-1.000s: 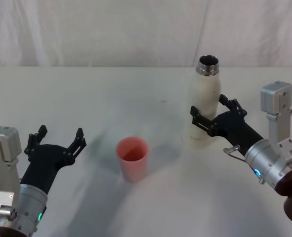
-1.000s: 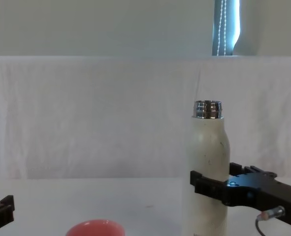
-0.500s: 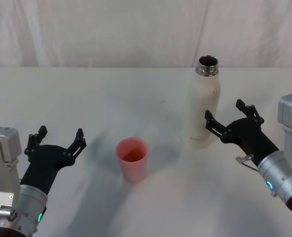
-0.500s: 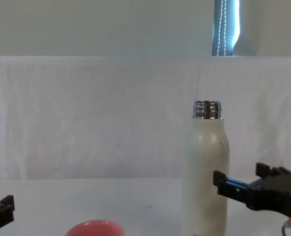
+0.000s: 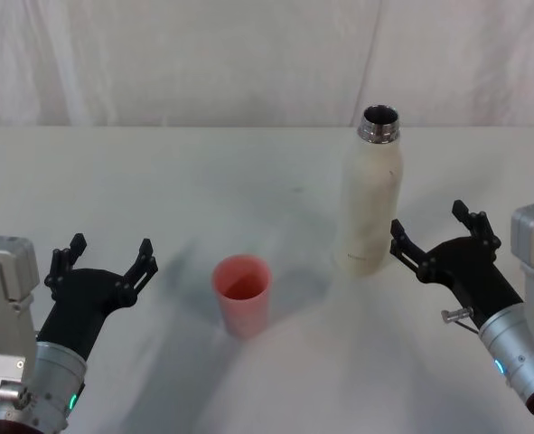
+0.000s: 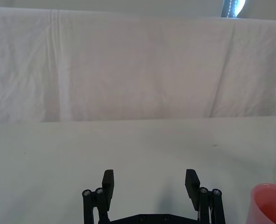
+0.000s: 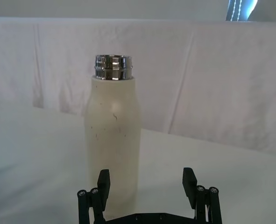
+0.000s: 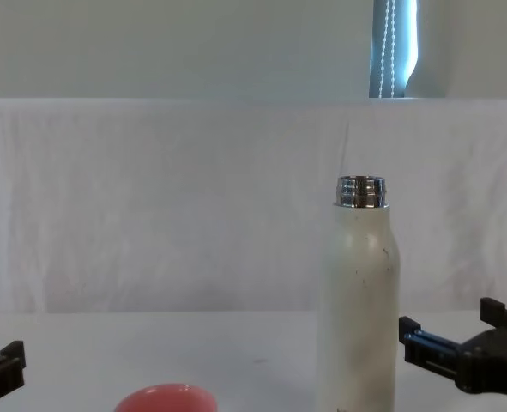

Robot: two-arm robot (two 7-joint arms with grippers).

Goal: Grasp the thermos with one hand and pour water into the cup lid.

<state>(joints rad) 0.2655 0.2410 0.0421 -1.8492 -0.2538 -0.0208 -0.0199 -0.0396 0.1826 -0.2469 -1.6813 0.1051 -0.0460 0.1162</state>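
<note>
Backed off the upright thermos (image 5: 370, 203), right tool (image 5: 436, 237) gapes empty; left tool (image 5: 102, 260) likewise.

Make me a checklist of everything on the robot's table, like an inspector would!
Surface: white table, bare and smooth.
Thermos: upright, uncapped, standing free.
Cup lid: pink, upright, left of the thermos and nearer the robot.
Clutter: nothing seen.
Right pincer: open, just right of the thermos, not touching it.
Left pincer: open, holds nothing, left of the cup lid.
Cables: thin wire loop on the right arm.
Surroundings: white draped backdrop behind the table.
</note>
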